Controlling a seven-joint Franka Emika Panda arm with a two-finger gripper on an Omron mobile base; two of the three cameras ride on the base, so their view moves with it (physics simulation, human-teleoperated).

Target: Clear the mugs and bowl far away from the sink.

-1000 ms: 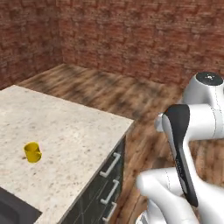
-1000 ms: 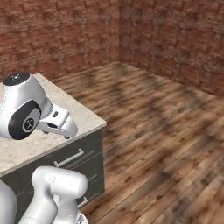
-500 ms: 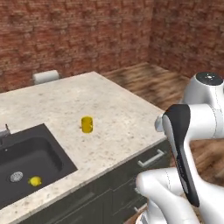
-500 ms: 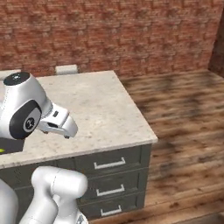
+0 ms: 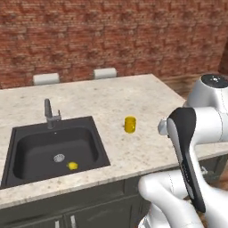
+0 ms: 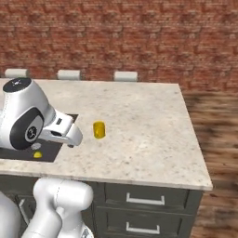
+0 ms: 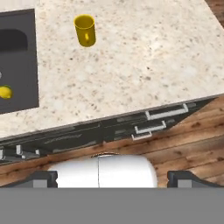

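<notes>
A yellow mug (image 5: 129,124) (image 6: 98,130) stands upright on the speckled counter (image 5: 133,98), a short way right of the black sink (image 5: 31,151) (image 7: 17,65). In the hand view the mug (image 7: 85,29) sits at the upper left, far beyond my gripper (image 7: 113,179), which hangs over the counter's front edge and the floor. Its dark fingertips (image 7: 43,179) stand wide apart, so it is open with nothing between them. The bowl is out of view.
A small round yellow lump (image 5: 72,165) (image 7: 5,92) lies in the basin near the silver drain (image 5: 59,157). A grey faucet (image 5: 50,115) rises behind the sink. Drawers with handles (image 6: 144,200) run under the counter. White seat backs (image 5: 105,73) stand beyond it, before a brick wall.
The whole picture has swung round as the base turned: the counter now lies square ahead with the sink fully in sight. The gripper stays open.
</notes>
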